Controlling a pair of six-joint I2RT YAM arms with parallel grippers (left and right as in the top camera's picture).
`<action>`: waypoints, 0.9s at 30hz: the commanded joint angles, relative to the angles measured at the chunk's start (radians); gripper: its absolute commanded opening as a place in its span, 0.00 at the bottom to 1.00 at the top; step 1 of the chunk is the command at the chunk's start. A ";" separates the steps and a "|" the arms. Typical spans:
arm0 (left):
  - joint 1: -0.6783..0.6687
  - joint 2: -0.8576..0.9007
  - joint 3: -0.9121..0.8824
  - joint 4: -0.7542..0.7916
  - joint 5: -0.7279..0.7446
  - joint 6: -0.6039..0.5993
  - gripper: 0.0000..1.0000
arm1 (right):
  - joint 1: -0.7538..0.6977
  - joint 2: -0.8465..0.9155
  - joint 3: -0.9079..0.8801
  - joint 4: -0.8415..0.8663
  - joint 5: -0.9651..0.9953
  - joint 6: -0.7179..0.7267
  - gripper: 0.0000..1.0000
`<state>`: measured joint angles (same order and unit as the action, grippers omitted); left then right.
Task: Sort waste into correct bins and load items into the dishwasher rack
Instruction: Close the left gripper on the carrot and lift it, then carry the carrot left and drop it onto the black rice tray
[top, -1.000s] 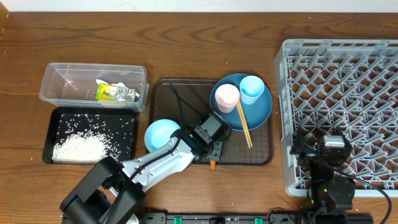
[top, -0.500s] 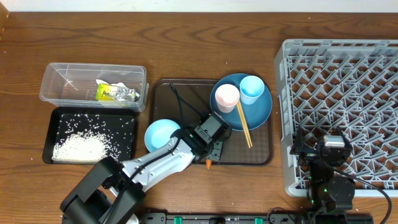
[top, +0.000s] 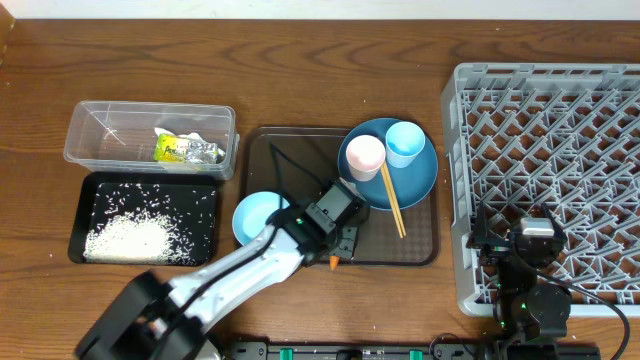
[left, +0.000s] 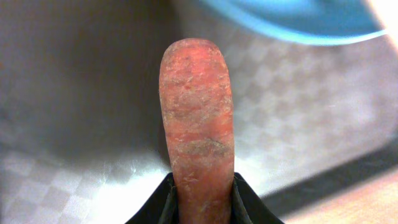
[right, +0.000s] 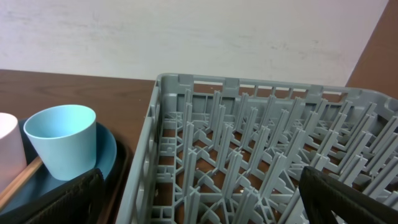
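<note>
Left gripper (left: 202, 200): your jaws are clamped on the carrot (left: 198, 124), one finger against each side of its lower end.
Carrot: orange, and it stands lengthwise out of the jaws in the left wrist view. From overhead you find it at the near rim of the dark-brown serving tray (top: 290, 160), just beside the small blue bowl (top: 252, 215). You cannot tell whether it is clear of the tray floor.
Right gripper (right: 200, 186): your fingers stand wide apart with nothing between them, over the near left part of the dishwasher rack (top: 550, 130).
Blue plate (top: 418, 182): on the far right part of the serving tray. It carries the pinkish cup (top: 364, 156) and the light-blue cup (top: 405, 143), both upright and side by side.
Chopsticks (top: 391, 200): laid slanted across the plate's near edge, one end by the pinkish cup.
Wrapper (top: 187, 150): inside the clear tub (top: 100, 125).
Rice (top: 125, 238): heaped in the black tray (top: 82, 195), with loose grains scattered above the heap.
</note>
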<state>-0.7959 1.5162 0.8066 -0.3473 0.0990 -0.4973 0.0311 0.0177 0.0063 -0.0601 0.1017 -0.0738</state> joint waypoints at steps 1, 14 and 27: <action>-0.001 -0.092 0.016 -0.015 -0.001 0.005 0.06 | -0.003 0.000 -0.001 -0.004 -0.001 -0.010 0.99; 0.169 -0.510 0.016 -0.121 -0.229 -0.026 0.06 | -0.003 0.000 -0.001 -0.004 -0.001 -0.010 0.99; 0.793 -0.759 0.015 -0.409 -0.333 -0.070 0.07 | -0.003 0.000 -0.001 -0.004 -0.001 -0.010 0.99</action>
<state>-0.1081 0.7609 0.8066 -0.7330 -0.2001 -0.5541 0.0311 0.0177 0.0063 -0.0601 0.1017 -0.0742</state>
